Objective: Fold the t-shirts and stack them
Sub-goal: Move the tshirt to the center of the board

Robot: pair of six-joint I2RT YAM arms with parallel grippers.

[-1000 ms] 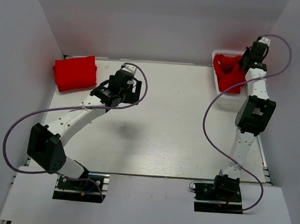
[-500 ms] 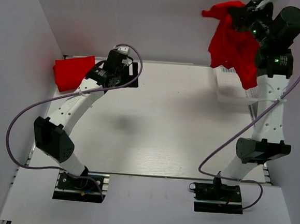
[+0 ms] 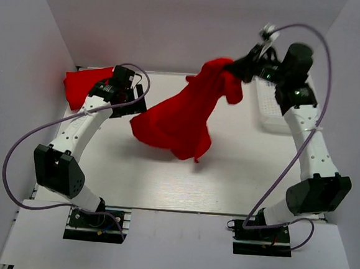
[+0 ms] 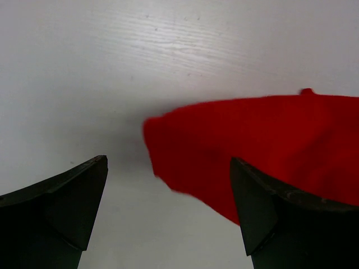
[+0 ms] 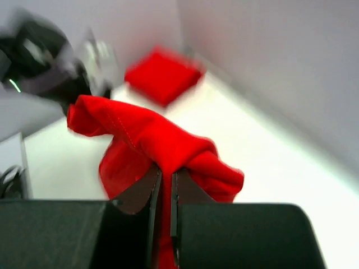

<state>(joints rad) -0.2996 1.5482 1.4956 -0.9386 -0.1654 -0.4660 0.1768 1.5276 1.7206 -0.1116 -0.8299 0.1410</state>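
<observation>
My right gripper (image 3: 238, 68) is shut on a loose red t-shirt (image 3: 178, 119) and holds it in the air over the middle of the table. The cloth streams down and left from the jaws. In the right wrist view the fingers (image 5: 148, 190) pinch a bunched fold of this shirt (image 5: 151, 137). A folded red t-shirt (image 3: 84, 84) lies at the back left corner; it also shows in the right wrist view (image 5: 162, 75). My left gripper (image 3: 131, 101) is open and empty beside the folded shirt. A red cloth edge (image 4: 263, 145) shows ahead of its fingers (image 4: 67, 202).
The white lattice basket (image 3: 272, 110) stands at the back right, under the right arm. White walls close in the back and both sides of the table. The blurred left arm (image 5: 45, 56) shows in the right wrist view.
My right gripper has lifted the t-shirt out of the basket, then swung it down and left over the table. My left gripper has moved left, toward the folded shirt.
</observation>
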